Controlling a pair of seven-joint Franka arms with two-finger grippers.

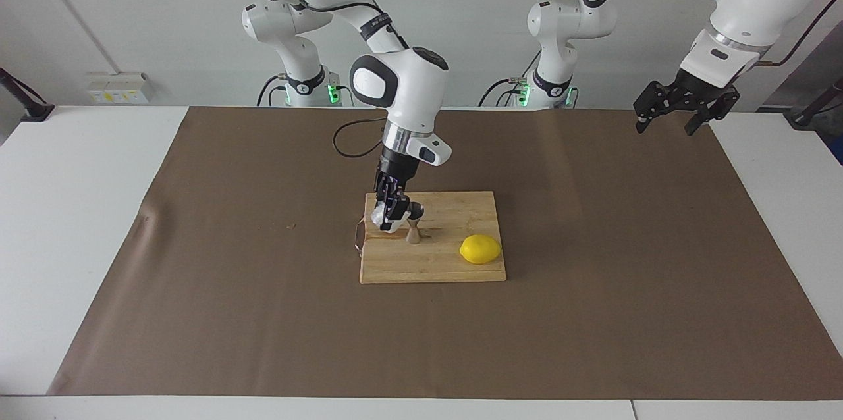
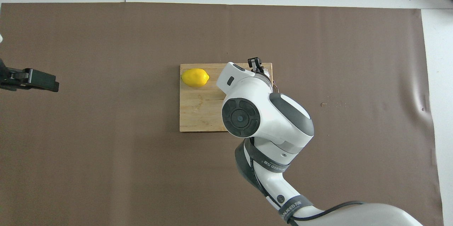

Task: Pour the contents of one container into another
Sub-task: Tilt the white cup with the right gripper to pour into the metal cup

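Fingers of the right gripper clamp the glass tumbler, which shows as a whitish faceted lump between the black fingers, tipped toward the steel jigger. Tumbler is off the board surface, held just over the jigger's upper cone, rim close to the cone's mouth; actual contact can't be read. Jigger stands upright on the wooden cutting board, toward the right arm's end of it, hourglass shape with narrow waist visible. No liquid or stream can be made out.

Overhead view: right gripper only shows its black tip at the board edge farthest from the robots, a sliver of tumbler beside it; the big white wrist and forearm cover the jigger and much of the cutting board.

Lemon lies on the same board, toward the left arm's end, well apart from the jigger, nothing touching it; in the overhead view the lemon sits at the board corner farthest from the robots.

Board rests near the middle of a brown mat that covers most of the white bench.

Left gripper waits raised over the mat's edge at the left arm's end, fingers apart, holding nothing; overhead view catches only its dark fingers.
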